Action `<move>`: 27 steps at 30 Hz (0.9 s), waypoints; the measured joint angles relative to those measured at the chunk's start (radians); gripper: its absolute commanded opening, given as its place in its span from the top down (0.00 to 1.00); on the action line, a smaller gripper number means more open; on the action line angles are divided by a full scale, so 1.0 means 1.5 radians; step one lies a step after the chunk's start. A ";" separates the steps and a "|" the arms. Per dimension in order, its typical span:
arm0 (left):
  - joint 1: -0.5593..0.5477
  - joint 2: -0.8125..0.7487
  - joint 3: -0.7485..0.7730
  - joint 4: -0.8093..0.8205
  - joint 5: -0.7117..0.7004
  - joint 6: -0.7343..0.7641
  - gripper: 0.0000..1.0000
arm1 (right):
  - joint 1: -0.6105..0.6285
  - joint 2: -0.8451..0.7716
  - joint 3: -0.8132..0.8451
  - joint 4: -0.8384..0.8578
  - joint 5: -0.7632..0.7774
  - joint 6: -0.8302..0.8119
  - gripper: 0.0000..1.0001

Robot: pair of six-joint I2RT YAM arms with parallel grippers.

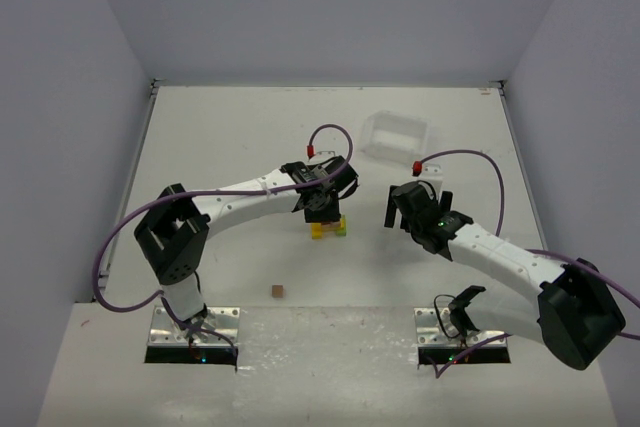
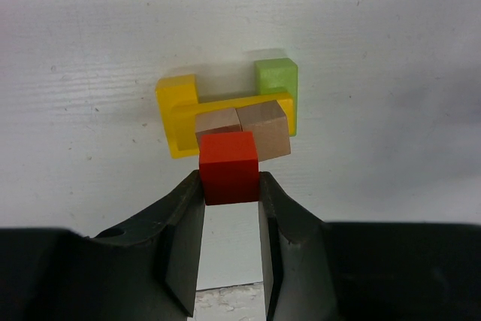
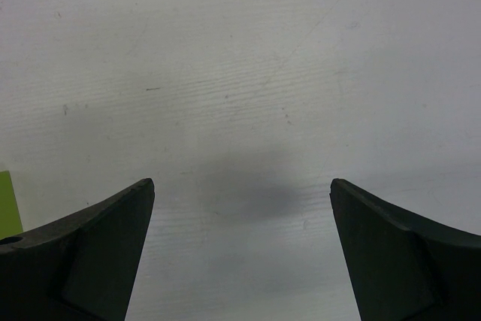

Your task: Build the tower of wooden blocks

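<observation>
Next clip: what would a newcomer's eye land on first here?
The left gripper, at centre, shut on a red block right at the wood block tower of yellow, green and brown pieces. The right gripper hangs open over bare table beside it; one brown block lies alone near the left arm's base.

The table (image 1: 220, 147) is white, its surface marked with fine scratches. Near its middle stands the tower (image 1: 328, 228), with a yellow block (image 2: 176, 114) and a green block (image 2: 276, 80) resting directly on the surface, a yellow plank bridging the two. A small brown cube (image 1: 278, 291) lies alone toward the near edge, left of centre, well apart from the tower. A clear tray (image 1: 395, 137) sits toward the far right corner. Two metal base plates (image 1: 195, 332) are bolted at the near edge.
</observation>
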 measured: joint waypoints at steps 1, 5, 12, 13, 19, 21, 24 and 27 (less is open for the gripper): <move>0.000 0.000 0.000 -0.001 -0.001 -0.002 0.86 | 0.000 0.000 0.000 -0.001 0.000 0.000 0.01; 0.000 0.000 0.000 -0.006 -0.008 -0.009 0.86 | -0.003 0.001 0.000 -0.002 0.000 0.000 0.01; 0.000 0.000 0.000 -0.010 -0.012 -0.021 0.86 | -0.003 0.001 0.000 -0.008 0.001 0.003 0.01; 0.000 0.000 0.000 -0.010 -0.012 -0.021 0.86 | -0.003 0.001 0.000 -0.008 0.001 0.003 0.01; 0.000 0.004 0.000 -0.009 -0.012 -0.021 0.86 | -0.003 0.001 0.000 -0.010 0.002 0.003 0.01; 0.000 0.009 0.000 -0.009 -0.012 -0.021 0.86 | -0.003 0.001 0.000 -0.010 0.002 0.003 0.01; 0.000 0.016 -0.001 -0.008 -0.012 -0.022 0.85 | -0.003 0.001 0.000 -0.010 0.003 0.003 0.01; 0.000 0.017 -0.001 -0.005 -0.012 -0.024 0.85 | -0.003 0.002 0.000 -0.010 0.003 0.003 0.01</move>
